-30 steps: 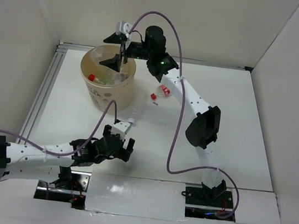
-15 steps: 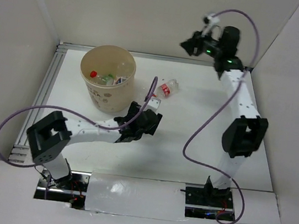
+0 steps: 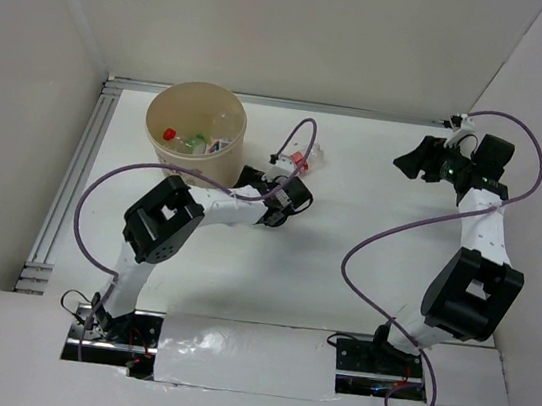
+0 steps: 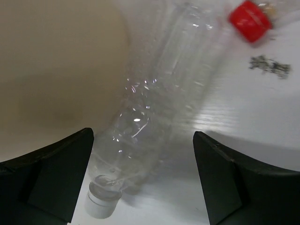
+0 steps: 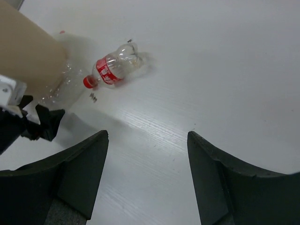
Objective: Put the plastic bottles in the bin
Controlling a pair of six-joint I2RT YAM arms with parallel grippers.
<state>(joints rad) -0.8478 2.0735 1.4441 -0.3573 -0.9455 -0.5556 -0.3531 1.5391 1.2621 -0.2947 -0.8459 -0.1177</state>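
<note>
The tan bin point(image 3: 191, 162) stands at the far left and holds several bottles point(image 3: 199, 140). A clear crushed bottle with a white cap point(image 4: 140, 108) lies on the table against the bin's wall point(image 4: 51, 61). My left gripper point(image 3: 266, 180) is open, its jaws on either side of this bottle's cap end point(image 4: 143, 136), not touching it. A red-labelled bottle with a red cap point(image 3: 303, 157) lies just beyond; it also shows in the right wrist view point(image 5: 112, 68). My right gripper point(image 3: 408, 162) is open and empty point(image 5: 147, 133), raised at the far right.
White enclosure walls stand close on the left, back and right. A metal rail point(image 3: 79, 166) runs along the table's left edge. A small dark mark point(image 4: 269, 65) is on the table near the red cap point(image 4: 250, 20).
My right gripper left the bin's mouth and swung to the far right. My left arm reached forward from the near edge to the clear bottle beside the bin.
</note>
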